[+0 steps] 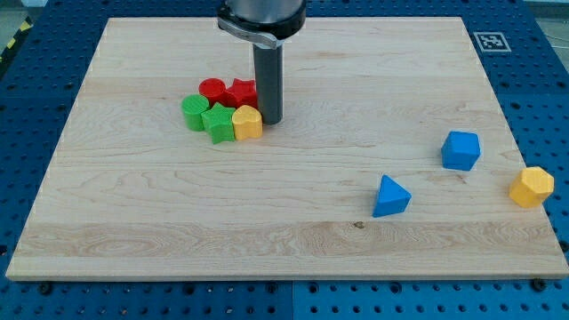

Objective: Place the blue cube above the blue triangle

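Observation:
The blue cube (460, 150) sits on the wooden board at the view's right. The blue triangle (390, 196) lies below and to the left of it, a short gap apart. My tip (270, 120) is at the end of the dark rod, left of the board's middle and far from both blue blocks. It stands right beside a yellow block (247, 123), at that block's right edge, touching or nearly so.
A cluster lies left of my tip: a red round block (212, 89), a red star-like block (240, 92), a green round block (195, 112), a green star-like block (217, 120). A yellow hexagonal block (532, 187) sits near the board's (267, 231) right edge.

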`<action>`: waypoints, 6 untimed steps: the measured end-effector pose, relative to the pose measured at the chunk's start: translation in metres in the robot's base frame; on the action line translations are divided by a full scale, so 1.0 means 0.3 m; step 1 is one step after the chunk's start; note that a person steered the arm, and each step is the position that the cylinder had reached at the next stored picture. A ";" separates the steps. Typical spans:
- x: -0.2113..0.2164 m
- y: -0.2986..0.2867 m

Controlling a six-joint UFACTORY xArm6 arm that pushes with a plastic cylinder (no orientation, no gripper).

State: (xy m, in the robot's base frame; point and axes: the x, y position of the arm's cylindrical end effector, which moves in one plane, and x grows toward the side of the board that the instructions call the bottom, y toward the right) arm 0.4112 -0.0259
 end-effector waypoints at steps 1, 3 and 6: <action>0.014 0.178; -0.024 0.718; 0.200 0.875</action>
